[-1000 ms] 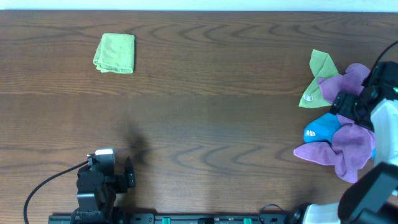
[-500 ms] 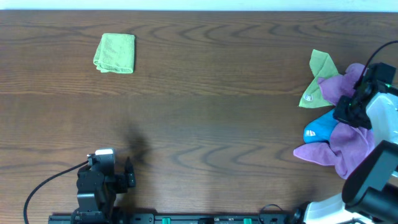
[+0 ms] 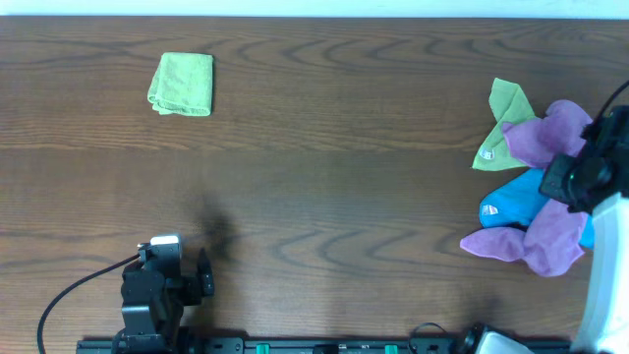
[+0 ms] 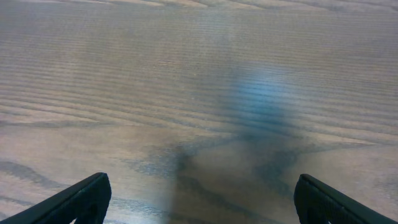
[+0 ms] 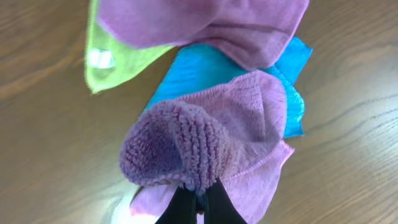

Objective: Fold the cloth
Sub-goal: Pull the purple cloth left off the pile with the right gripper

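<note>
right claw (image 5: 193, 208) pinched shut on raised fold of lilac cloth (image 5: 211, 143), likely to pull it free of blue cloth (image 5: 199, 68) and lime-green cloth (image 5: 106, 68) lying just beyond tips. left claw (image 4: 205, 199) wide open, empty, over table (image 4: 199, 74).

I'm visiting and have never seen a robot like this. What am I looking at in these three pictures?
Two robot arms sit at a wooden table. One picture looks down from above; the other two come from cameras on each wrist. The right arm's jaws are shut, pinching a fold of the lilac-purple microfibre cloth, which lies in a heap with a bright blue cloth and a crumpled lime-green cloth. A folded lime-green cloth lies far off. The left arm's jaws stand open over bare wood, holding nothing.
</note>
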You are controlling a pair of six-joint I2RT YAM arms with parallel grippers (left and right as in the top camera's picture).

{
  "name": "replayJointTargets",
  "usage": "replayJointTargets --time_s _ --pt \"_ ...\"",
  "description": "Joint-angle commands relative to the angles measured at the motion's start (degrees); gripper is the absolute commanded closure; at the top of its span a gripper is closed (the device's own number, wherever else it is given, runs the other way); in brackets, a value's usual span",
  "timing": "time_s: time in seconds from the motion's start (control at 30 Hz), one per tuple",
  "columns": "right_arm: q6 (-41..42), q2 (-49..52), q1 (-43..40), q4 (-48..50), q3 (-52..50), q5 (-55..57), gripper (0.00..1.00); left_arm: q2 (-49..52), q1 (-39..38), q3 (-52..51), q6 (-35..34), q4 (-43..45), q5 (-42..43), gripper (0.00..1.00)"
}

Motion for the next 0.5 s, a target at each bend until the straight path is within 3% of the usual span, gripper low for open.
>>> replayJointTargets --time_s 0.0,0.33,0.47 --pt "-1.8 -4.0 3.1 -2.8 0.7 -3.1 0.99 -0.4 -0.3 -0.6 1.5 -2.7 -0.7 0.05" --pt "-1.2 -13.0 18.8 -10.2 0.7 -9.1 0.99 -0.4 -0.3 -0.6 1.5 -2.8 -0.7 0.05" --pt "-0.7 -14.1 26.5 -10.2 0.7 -16.7 0.99 -0.4 -0.3 -0.6 1.5 -2.7 -0.7 0.05"
